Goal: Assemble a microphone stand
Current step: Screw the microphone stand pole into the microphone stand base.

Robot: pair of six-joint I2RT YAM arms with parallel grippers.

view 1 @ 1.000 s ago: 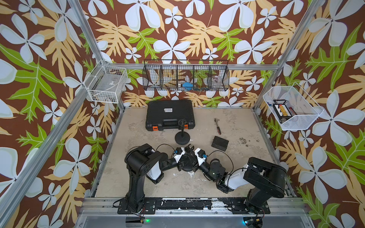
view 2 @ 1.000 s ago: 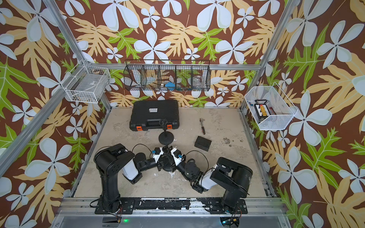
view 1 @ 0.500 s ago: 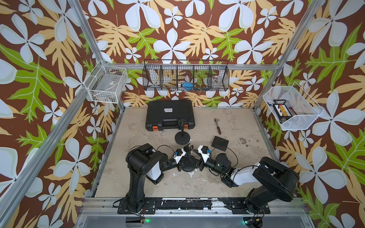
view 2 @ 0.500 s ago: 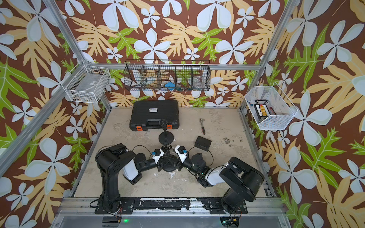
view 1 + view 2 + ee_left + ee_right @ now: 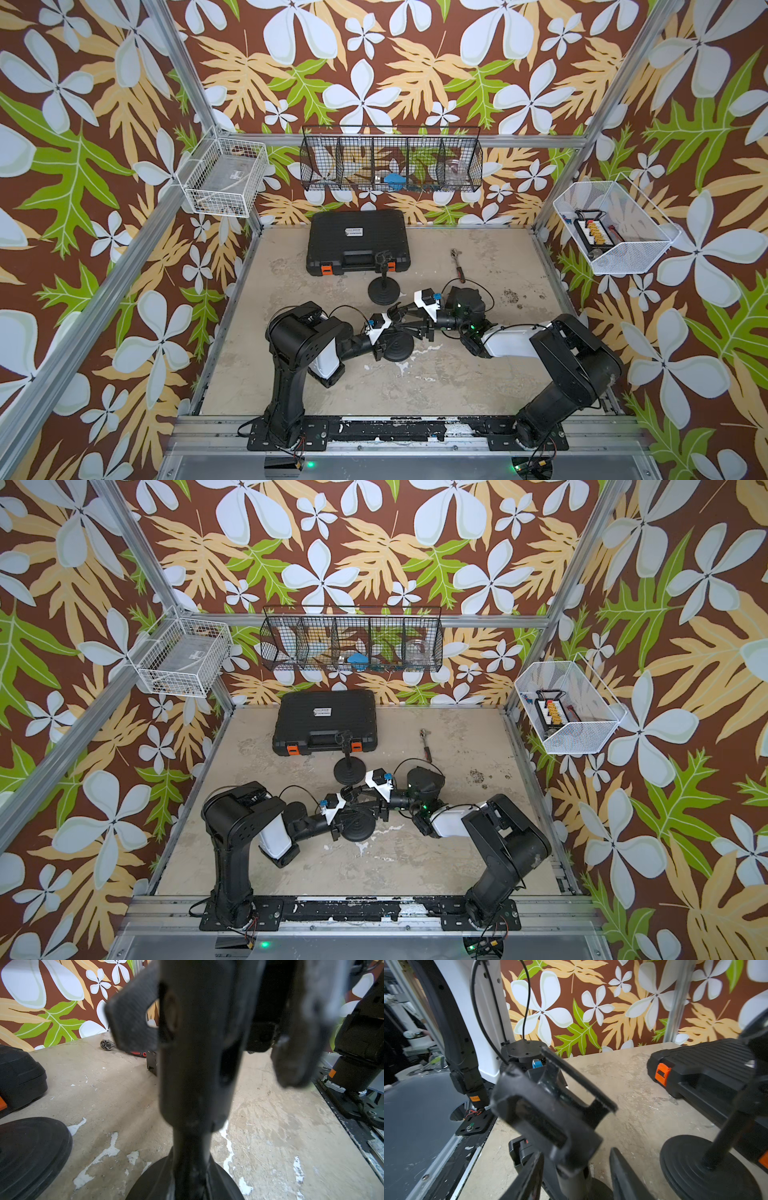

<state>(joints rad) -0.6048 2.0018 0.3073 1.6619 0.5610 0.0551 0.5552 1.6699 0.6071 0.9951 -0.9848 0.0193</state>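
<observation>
Two stands on desk point(image 5: 457, 374): upright stand point(image 5: 383, 291) by case point(image 5: 358, 241), second stand point(image 5: 398, 345) between arms. Left jaws clamped on its pole. Right jaws, shut a second ago, now parted, straddling clip point(image 5: 546, 1109). Clip probably seated.

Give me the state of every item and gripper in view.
Case: shut.
Far stand: upright, untouched.
Near stand: upright, held.
Left gripper: shut on near stand.
Right gripper: open, straddling the clip.
Ratchet: lying flat.
</observation>
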